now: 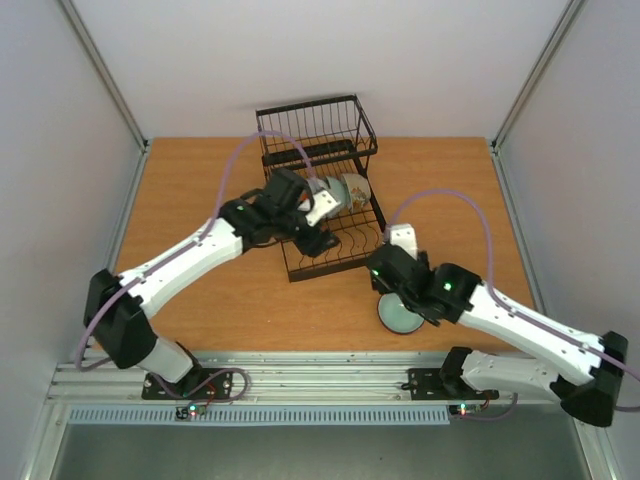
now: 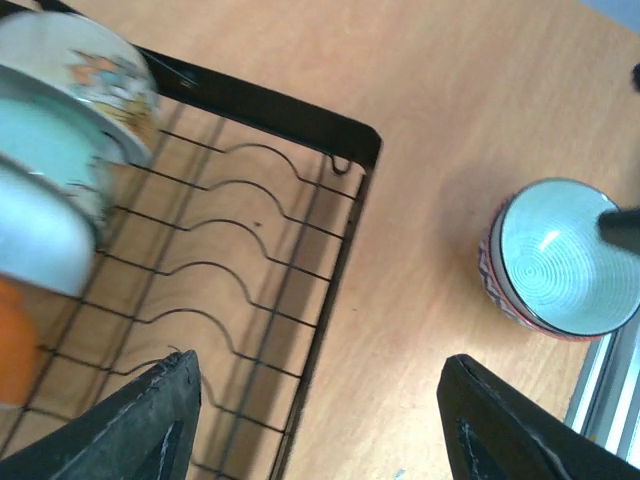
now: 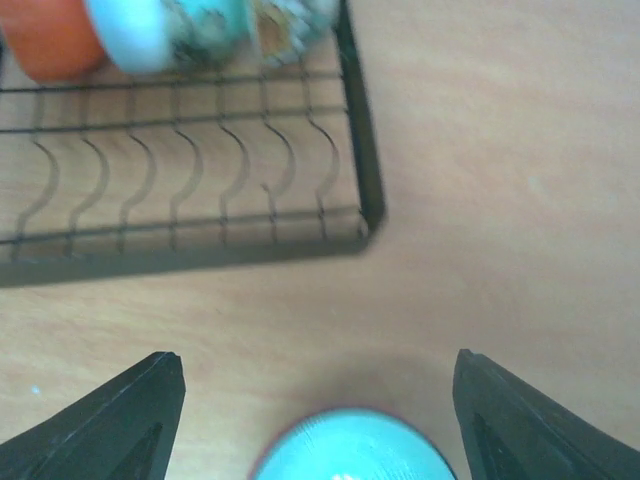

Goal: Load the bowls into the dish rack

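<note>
The bowl [image 2: 560,260] we still have to load sits upright on the table [image 1: 240,300], off the near right corner of the dish rack [image 1: 325,215] and apart from it. It lies right under our right gripper [image 3: 315,420], between the two fingers and a little below them, so the right arm is plainly the nearer one. Being round, the bowl has no long axis to line up with; what matters is that its rim falls between the fingers, and in the right wrist view it does.

The bowl is small and ceramic, pale inside with fine rings spiralling to the centre, and its outside shows a dark red rim band with a zigzag pattern.

Our right gripper stands wide and holds nothing; we judge it is about to close on the rim. Our left gripper [image 2: 320,425] hovers over the near rows of the rack, also wide, with nothing between its fingers.

Further out, three or four bowls [image 2: 70,120] already stand on edge among the rack's curved wires, one cream with a printed picture, one orange [image 3: 50,40]. The taller basket section [image 1: 315,125] rises at the far end
</note>
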Controlling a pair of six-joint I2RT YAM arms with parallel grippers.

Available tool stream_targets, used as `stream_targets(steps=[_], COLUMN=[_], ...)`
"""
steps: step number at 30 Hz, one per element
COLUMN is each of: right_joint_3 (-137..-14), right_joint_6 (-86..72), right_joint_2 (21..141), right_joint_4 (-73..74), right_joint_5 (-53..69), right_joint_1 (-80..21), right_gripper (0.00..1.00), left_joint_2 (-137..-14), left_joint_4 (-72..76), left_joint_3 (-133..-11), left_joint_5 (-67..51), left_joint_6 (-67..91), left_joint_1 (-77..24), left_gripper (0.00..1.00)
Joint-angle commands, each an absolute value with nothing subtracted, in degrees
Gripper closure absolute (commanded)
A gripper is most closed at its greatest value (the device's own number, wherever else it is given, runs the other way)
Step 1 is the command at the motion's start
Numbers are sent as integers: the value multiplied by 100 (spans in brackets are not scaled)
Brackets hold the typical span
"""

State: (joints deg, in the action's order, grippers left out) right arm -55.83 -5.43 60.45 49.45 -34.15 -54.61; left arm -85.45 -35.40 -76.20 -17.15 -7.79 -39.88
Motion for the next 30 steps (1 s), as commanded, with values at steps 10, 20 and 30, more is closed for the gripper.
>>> stream_targets(steps=[10,20,30], right_joint_3=[-4057,-3509,-2948], right_joint_6=[-3764,-4045,-4265], right_joint_2=[3401,3816,4051], right_joint_4=[7239,6743,6352], right_joint_5=[-3519,-3027,-2837], right_joint_1=[-5766,-5769,-5766], right_gripper=[39,46,53], left_joint_2=[-10077,-10599,-10795], left_joint_4=[-3918,-4095,-3905], left_joint_3=[-8607,-9109,-9070], left_joint_5=[-1127,-1177,-1232], left_joint_6=[-1176,-1146,-1022], left_joint_1=[-5361,-5520,-5537], left_gripper=[35,37,37])
